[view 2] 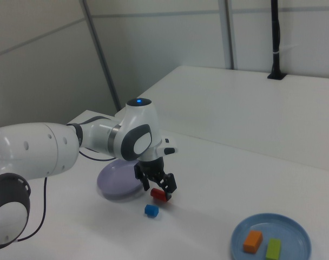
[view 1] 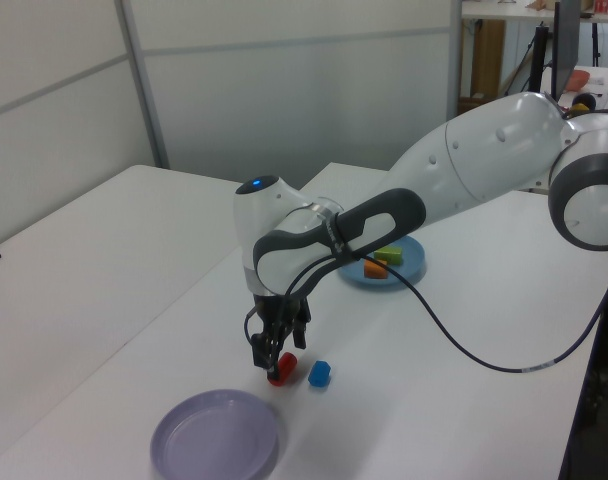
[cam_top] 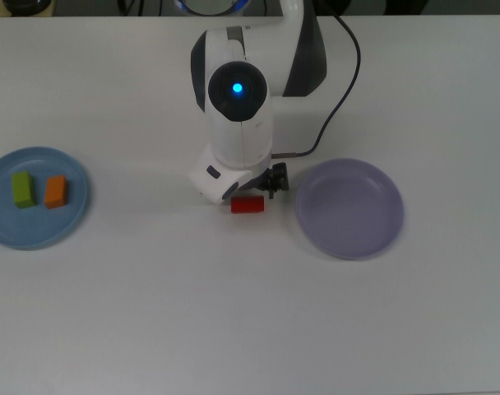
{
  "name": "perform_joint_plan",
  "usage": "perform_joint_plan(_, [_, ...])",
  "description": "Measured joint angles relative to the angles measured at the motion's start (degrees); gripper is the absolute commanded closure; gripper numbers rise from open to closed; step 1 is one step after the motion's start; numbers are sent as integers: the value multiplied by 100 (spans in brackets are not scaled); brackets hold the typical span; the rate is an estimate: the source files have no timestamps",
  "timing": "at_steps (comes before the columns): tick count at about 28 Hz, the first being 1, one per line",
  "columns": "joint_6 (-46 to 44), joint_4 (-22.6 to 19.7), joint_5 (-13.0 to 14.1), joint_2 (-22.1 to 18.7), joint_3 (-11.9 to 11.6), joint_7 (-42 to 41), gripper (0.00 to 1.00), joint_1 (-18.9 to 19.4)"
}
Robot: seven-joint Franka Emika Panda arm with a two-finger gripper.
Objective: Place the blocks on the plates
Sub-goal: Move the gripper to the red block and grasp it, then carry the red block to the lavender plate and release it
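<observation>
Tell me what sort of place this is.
Probably a robotics lab: a white robot arm works over a bare white table set with coloured blocks and plastic plates, plain partition walls behind.
</observation>
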Motion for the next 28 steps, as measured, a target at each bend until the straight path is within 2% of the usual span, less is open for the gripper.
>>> perform_joint_plan(3, [99, 0, -11, 50, -6, 0, 34, 0])
perform_joint_plan(4, [123, 0, -13, 60, -11, 0, 48, -2])
perform_joint_plan(8, [162, 3, -15, 67, -16, 0, 75, -7])
perform_joint_plan(9, [163, 5, -16, 68, -16, 0, 87, -7])
perform_joint_plan(11, [164, 7, -23, 67, -16, 0, 95, -7])
perform_joint_plan(19, [165, 66, -41, 29, -18, 0, 98, -8])
perform_joint_plan(25, [165, 167, -41, -250, -10, 0, 97, -2])
perform_joint_plan(28, [165, 207, -40, -380, 78, 3, 97, 56])
